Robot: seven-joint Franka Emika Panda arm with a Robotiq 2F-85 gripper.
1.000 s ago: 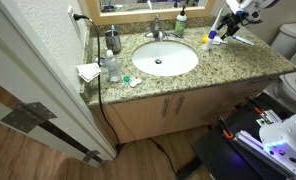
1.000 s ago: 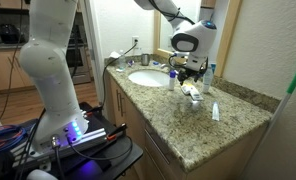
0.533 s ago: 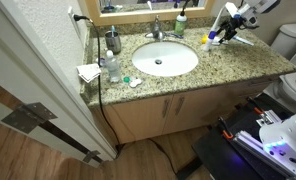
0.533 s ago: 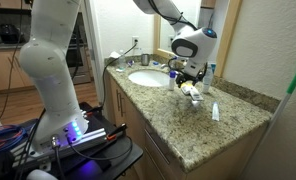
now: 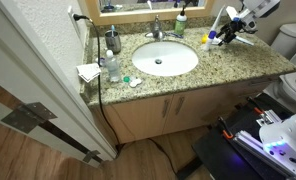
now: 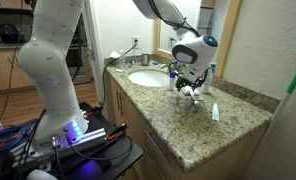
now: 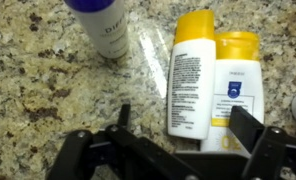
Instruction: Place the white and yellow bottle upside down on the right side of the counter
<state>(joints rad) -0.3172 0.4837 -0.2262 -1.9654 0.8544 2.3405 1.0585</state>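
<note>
In an exterior view, the tool hangs low over the far end of the worktop, just to the right of the sink. A small white and yellow spot sits just beside the tool. It is likely the white and yellow bottle, but it is too small to be sure.

In an exterior view from along the worktop, the tool points down. The white and yellow bottle lies right under it, on the speckled stone.

In the wrist view, the white and yellow bottle lies flat on the worktop. Its yellow cap points away from the tool. A second bottle that looks just like it lies touching its side. A bottle with a purple cap stands farther off, past the other finger.

The tool is spread wide and holds nothing. Its fingers sit on each side of the first bottle's bottom end. One finger is over the second bottle. It cannot be told if they touch anything.

The bottle looks like small, smooth plastic, so it is likely light and a bit slippery. The best place to hold it seems to be across its white middle. The twin is so close that a finger may bump it. The cap is narrow, so the bottle may tip when stood on it.
</note>
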